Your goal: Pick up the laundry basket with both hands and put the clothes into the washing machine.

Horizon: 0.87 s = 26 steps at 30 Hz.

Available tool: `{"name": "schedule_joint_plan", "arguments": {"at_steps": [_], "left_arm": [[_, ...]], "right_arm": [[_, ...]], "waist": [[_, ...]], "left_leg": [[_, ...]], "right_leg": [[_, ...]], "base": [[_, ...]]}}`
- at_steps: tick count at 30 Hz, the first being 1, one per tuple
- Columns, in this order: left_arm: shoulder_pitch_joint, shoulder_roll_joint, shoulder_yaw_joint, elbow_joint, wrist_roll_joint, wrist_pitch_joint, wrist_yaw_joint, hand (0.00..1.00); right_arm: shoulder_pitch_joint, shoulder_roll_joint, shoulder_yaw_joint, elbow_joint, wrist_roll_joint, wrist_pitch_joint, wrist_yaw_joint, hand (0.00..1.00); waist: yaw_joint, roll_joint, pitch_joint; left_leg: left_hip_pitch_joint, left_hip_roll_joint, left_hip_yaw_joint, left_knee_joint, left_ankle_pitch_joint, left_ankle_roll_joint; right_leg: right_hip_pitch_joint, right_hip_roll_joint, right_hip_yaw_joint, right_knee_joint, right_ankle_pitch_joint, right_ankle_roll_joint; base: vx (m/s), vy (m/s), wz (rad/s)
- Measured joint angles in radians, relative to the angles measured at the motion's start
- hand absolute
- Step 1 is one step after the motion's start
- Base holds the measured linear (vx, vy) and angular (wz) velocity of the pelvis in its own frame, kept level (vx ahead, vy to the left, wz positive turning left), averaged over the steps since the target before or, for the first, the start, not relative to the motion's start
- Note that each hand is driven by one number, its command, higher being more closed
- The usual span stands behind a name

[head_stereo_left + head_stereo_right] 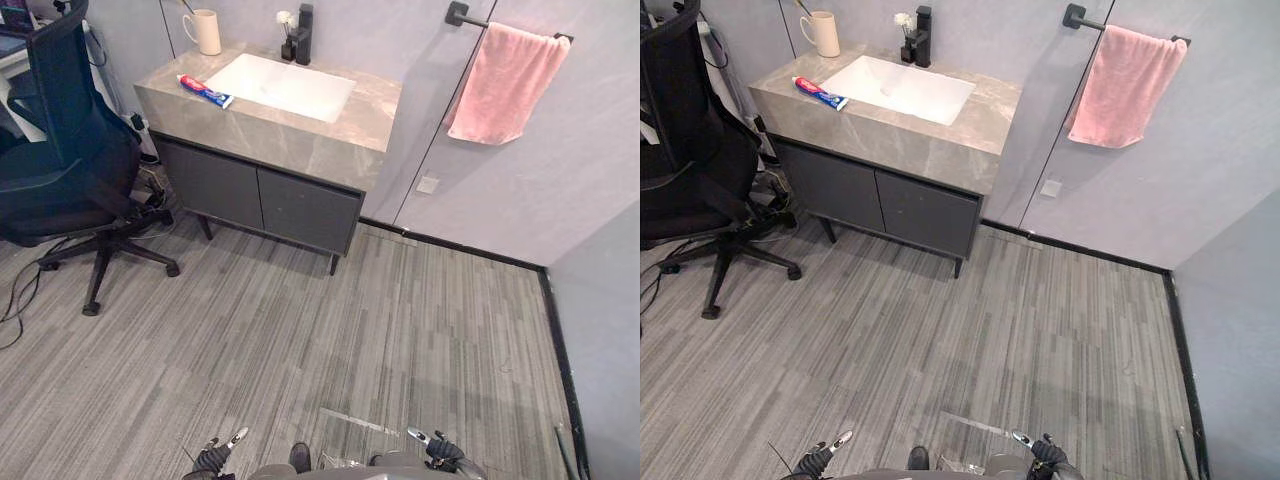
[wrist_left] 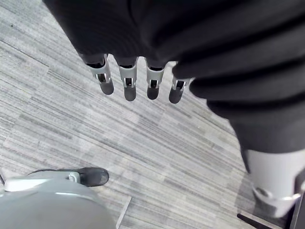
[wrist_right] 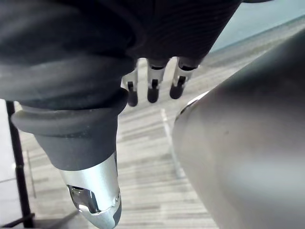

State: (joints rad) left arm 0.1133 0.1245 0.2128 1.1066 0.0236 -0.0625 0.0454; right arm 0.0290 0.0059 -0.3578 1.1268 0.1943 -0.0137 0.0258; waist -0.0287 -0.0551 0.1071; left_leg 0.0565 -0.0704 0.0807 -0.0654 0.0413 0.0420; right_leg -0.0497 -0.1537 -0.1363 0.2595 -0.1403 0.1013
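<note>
Hanging low over the floor (image 1: 300, 340), left hand (image 1: 216, 456) and right hand (image 1: 440, 450) are held straight-fingered and empty; basket bearing from either cannot be told.

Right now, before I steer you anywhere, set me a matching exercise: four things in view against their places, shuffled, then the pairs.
Things:
1 mug
2 toothpaste tube
3 pink towel
4 office chair

Places:
A hanging from the black rail on the wall
B on the floor, left of the vanity
C back left corner of the counter
D lying on the counter, left of the basin

Pairs: 1-C, 2-D, 3-A, 4-B.
</note>
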Motion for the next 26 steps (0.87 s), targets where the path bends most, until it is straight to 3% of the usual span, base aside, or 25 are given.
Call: {"name": "schedule_joint_plan", "arguments": {"at_steps": [2,8,26], "left_arm": [[0.005,0.000,0.000,0.000,0.000,0.000,0.000,0.00],[0.015,-0.024,-0.010,0.004,-0.001,-0.003,0.002,0.00],[0.025,-0.015,-0.023,0.013,-0.053,-0.011,-0.002,0.00]], "right_arm": [[0.000,0.000,0.000,0.008,0.000,0.000,0.000,0.00],[0.004,-0.026,0.021,0.017,0.003,-0.001,-0.001,0.00],[-0.004,-0.034,0.052,0.066,-0.007,0.000,-0.001,0.00]], "waist": [[0.000,-0.008,-0.016],[0.004,0.031,-0.047],[0.013,0.019,-0.062]], "left_leg": [[0.001,-0.013,0.002,-0.006,0.000,0.000],[0.012,0.004,0.007,-0.037,0.014,-0.021],[-0.005,0.009,0.010,-0.038,0.016,-0.037]], "right_leg": [[0.015,0.012,0.004,-0.065,0.081,-0.017],[0.064,0.044,-0.001,-0.178,0.076,-0.024],[0.099,0.059,-0.023,-0.274,0.121,-0.032]], "base": [[0.06,-0.092,-0.07],[-0.01,-0.120,-0.10],[-0.01,-0.014,0.02]]}}
